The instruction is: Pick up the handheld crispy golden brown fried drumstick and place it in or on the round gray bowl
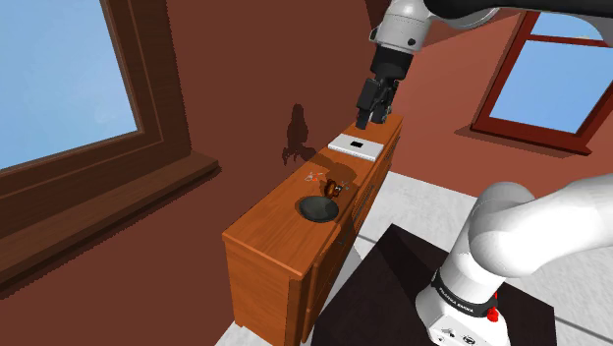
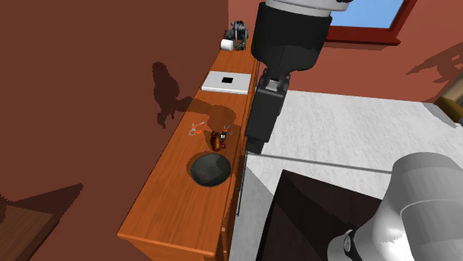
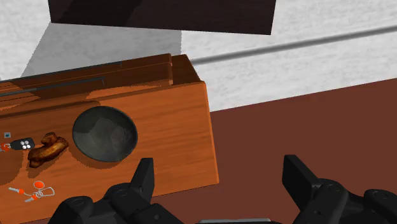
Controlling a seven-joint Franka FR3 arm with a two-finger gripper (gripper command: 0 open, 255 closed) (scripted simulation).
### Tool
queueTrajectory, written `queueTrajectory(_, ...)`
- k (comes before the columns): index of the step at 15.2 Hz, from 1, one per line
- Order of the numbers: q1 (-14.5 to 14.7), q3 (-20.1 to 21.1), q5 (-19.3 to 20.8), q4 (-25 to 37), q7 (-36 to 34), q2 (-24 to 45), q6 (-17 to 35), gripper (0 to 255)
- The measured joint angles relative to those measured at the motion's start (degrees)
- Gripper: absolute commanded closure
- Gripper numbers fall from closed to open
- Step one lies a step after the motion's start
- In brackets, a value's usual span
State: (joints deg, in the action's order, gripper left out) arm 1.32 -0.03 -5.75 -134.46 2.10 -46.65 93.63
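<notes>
1. gripper (image 3: 219, 172): fingers spread wide in the wrist view w/ nothing between them. it's empty.
2. in the shoulder view i see the gripper (image 1: 370, 122) up in the air over the bowl's end of the wooden dresser (image 1: 265, 236), not touching anything.
3. drumstick (image 3: 48, 149): brown, lying flat on the dresser top (image 3: 172, 127), just beside the bowl (image 3: 105, 133) but outside it. well apart from the fingers.
4. shoulder view agrees: drumstick (image 1: 337, 189) sits btwn the bowl (image 1: 319, 207) and the white slab, nearer the bowl.
5. bowl is round, dark grey, upright and empty. it's roughly mid-dresser in the second exterior view (image 2: 211, 168), w/ the drumstick (image 2: 217, 140) just past its rim.
6. small black key fob (image 3: 24, 144) lies right next to the drumstick's end; can't tell if they touch.
7. a little ring w/ red bits (image 3: 39, 189) lies near them on the wall side of the top.
8. dresser stands against a red-brown wall (image 1: 236, 88). the dark stand (image 1: 393, 285) is on the light floor, in front of the dresser.
</notes>
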Motion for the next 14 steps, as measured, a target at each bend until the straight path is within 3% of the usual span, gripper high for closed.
queueTrajectory(4, -0.5, -1.2, 1.2, -2.1, 1.9, 1.1, 2.6, 0)
queueTrajectory(14, -2.8, -7.1, 6.1, -8.5, 10.4, 12.1, 18.2, 0)
